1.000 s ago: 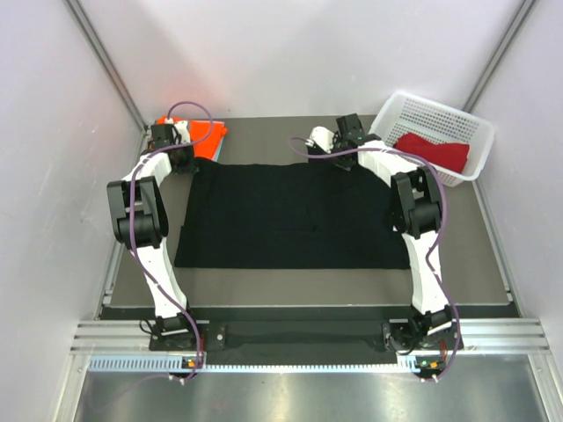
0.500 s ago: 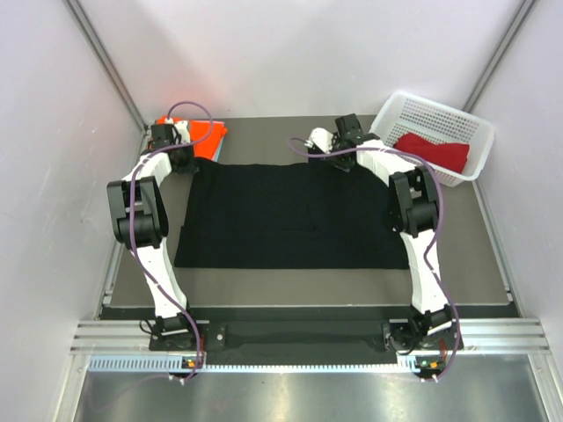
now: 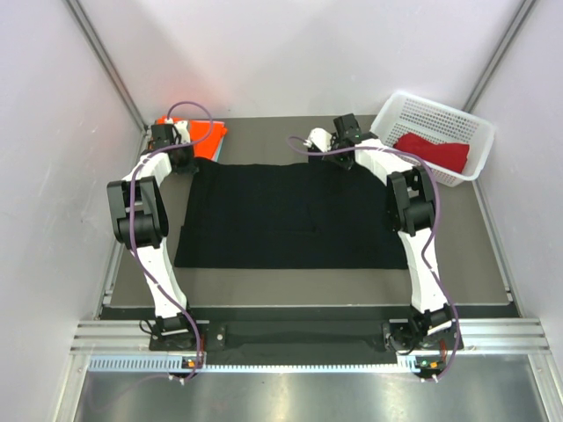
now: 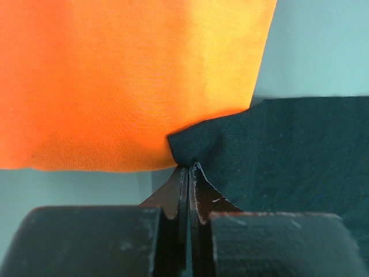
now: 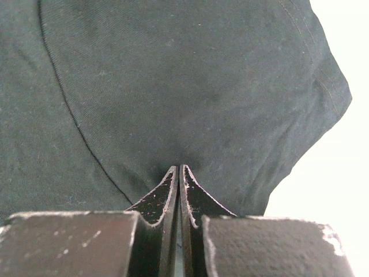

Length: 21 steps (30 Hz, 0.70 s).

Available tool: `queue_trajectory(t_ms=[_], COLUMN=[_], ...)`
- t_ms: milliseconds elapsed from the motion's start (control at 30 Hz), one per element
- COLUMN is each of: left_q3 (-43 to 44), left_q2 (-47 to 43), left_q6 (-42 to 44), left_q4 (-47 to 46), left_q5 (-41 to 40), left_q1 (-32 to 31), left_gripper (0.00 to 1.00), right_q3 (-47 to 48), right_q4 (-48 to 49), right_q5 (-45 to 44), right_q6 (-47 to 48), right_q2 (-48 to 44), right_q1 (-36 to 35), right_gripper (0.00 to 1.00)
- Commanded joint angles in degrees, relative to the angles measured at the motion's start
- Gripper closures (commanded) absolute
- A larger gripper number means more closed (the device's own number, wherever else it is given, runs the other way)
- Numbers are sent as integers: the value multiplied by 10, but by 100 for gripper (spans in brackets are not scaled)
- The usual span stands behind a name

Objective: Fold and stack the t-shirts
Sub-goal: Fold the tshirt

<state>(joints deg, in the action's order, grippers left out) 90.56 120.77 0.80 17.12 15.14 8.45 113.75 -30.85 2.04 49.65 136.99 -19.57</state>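
Note:
A large black t-shirt [image 3: 290,215] lies spread flat across the middle of the table. My left gripper [image 3: 186,163] is at its far left corner, shut on a pinch of the black cloth [image 4: 230,150] right beside the orange t-shirt [image 4: 127,75]. That orange t-shirt [image 3: 208,136] lies folded at the back left. My right gripper [image 3: 345,158] is at the shirt's far right edge, jaws shut with the black cloth [image 5: 173,86] puckered at the tips [image 5: 179,168]. A dark red t-shirt [image 3: 433,151] lies in the basket.
The white mesh basket [image 3: 440,110] stands at the back right corner, just right of my right arm. Grey walls close in the table on the left, back and right. Bare table shows in front of the black shirt.
My right gripper has shut on the black t-shirt's far edge and moved slightly down. The left gripper has stayed shut on its corner.

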Motion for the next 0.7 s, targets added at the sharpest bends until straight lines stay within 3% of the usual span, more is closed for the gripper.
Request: queue_trajectory(t_ms=[0, 100, 300, 433, 533, 667], left_q3=[8, 1, -10, -13, -12, -12], left_q2=[-19, -26, -31, -33, -32, -30], left_q6=[-5, -21, -21, -21, -20, -19], left_q4=[-17, -17, -16, -19, -19, -19], left_q5=[6, 9, 9, 8, 8, 8], left_q1=[-3, -4, -5, -5, -5, -5], left_gripper=[100, 100, 100, 100, 100, 100], right_q3=[11, 4, -66, -83, -92, -71], right_q4=[-3, 32, 99, 78, 73, 30], right_q5=[-14, -48, -34, 6, 23, 59], right_q6=[-24, -44, -40, -22, -19, -17], right_q2=[11, -10, -88, -109, -119, -109], right_q1=[-9, -6, -3, -3, -4, -4], right_gripper=[100, 100, 100, 80, 71, 68])
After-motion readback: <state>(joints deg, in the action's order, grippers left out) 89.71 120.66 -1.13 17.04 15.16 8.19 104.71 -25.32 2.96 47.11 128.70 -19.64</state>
